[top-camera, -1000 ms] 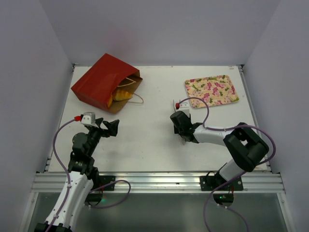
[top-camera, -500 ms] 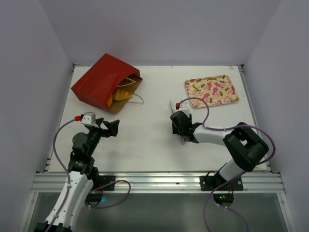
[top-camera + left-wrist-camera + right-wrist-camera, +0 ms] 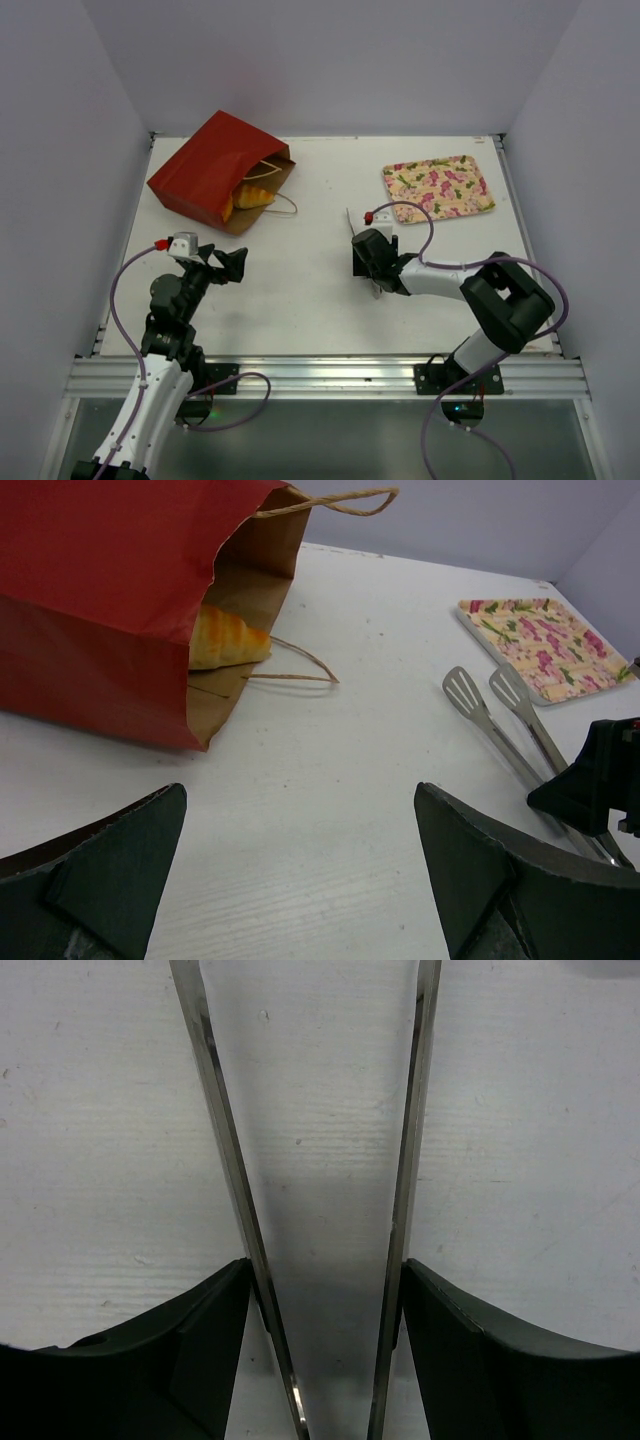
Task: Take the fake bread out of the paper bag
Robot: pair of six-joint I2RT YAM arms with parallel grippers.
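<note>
The red paper bag [image 3: 200, 170] lies on its side at the back left, its mouth facing right [image 3: 100, 580]. The fake bread [image 3: 250, 197], a golden croissant, shows just inside the mouth [image 3: 225, 638]. My left gripper [image 3: 232, 264] is open and empty, hovering over bare table in front of the bag [image 3: 300, 810]. At the table's middle, my right gripper [image 3: 367, 262] is partly open around metal tongs [image 3: 500, 730]. Its fingers press on the outsides of the two spread arms [image 3: 225, 1160], which pass between them [image 3: 325, 1280]. The tong tips point toward the back.
A pink-flowered rectangular tray [image 3: 438, 187] lies at the back right [image 3: 550, 640]. One of the bag's tan loop handles [image 3: 283, 205] lies on the table by its mouth. White walls close in the table on the left, back and right.
My right gripper's jaws have widened and the tongs' arms have spread apart with them. The gripper has shifted slightly left. The left arm has not moved.
</note>
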